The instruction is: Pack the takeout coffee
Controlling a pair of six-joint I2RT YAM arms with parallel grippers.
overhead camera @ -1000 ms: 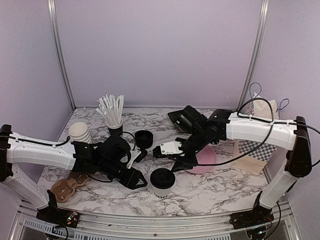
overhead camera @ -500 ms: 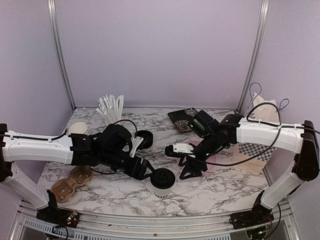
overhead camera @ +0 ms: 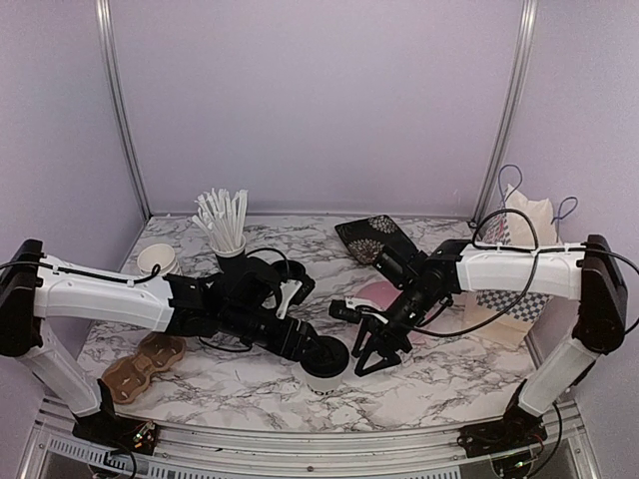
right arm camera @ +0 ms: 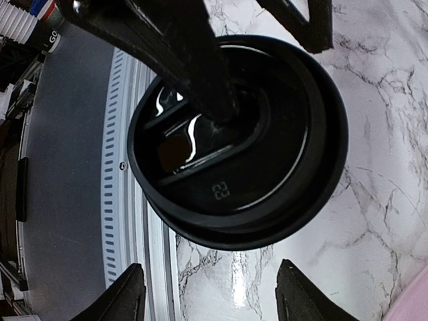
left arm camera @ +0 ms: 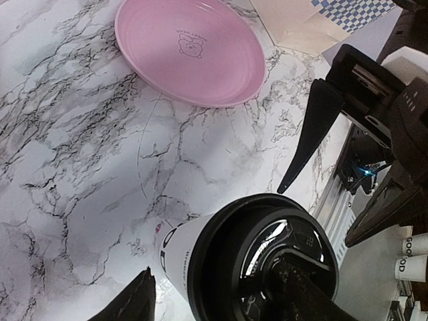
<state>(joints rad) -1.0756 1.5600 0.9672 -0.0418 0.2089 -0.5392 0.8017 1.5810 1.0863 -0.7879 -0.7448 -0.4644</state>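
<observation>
The white takeout coffee cup with a black lid (overhead camera: 325,369) stands near the table's front edge. It shows large in the left wrist view (left arm camera: 200,257) and the right wrist view (right arm camera: 267,154). My left gripper (overhead camera: 314,349) (left arm camera: 214,299) is open over the cup. One finger rests on the lid's top, and the other hangs beside the cup's left wall. My right gripper (overhead camera: 367,351) (right arm camera: 214,297) is open and empty just right of the cup, with the lid ahead of its fingertips. The checkered paper bag (overhead camera: 519,284) stands at the right.
A pink plate (overhead camera: 382,296) (left arm camera: 190,53) lies behind the right gripper. A black patterned tray (overhead camera: 374,238) is at the back. A cup of straws (overhead camera: 225,228) and stacked paper cups (overhead camera: 157,259) stand back left. A brown cup carrier (overhead camera: 140,364) lies front left.
My left gripper has moved right onto the cup's lid. My right gripper has dropped lower and closer to the cup's right side, still covering part of the pink plate.
</observation>
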